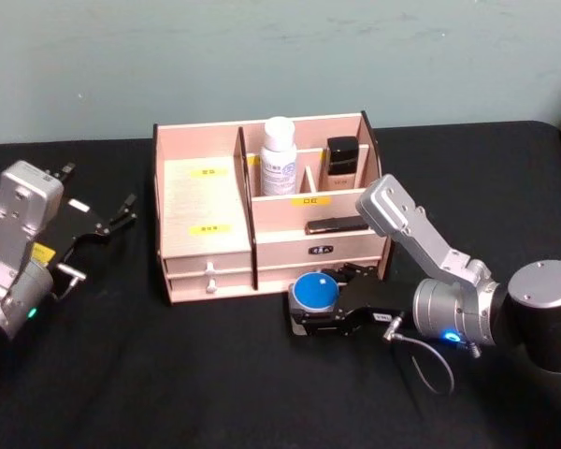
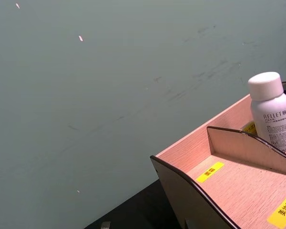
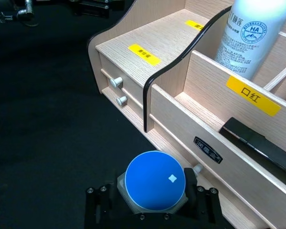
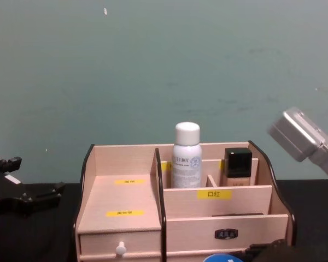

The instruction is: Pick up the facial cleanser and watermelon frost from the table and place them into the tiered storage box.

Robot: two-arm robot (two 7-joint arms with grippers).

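The tiered storage box stands mid-table on the black cloth, also seen as a wooden organiser from the chest. A white bottle stands upright in its back compartment. My right gripper is low, just in front of the box's lower right face. It is starting to close on a round blue-lidded jar, and its black fingers are still open around the jar. Which item is the facial cleanser and which the watermelon frost I cannot tell. My left gripper hangs open, left of the box.
A beige bottle with a black cap stands in the back right compartment. A flat black item lies in the middle tier. White drawer knobs stick out of the box's front. A grey cable loops by my right wrist.
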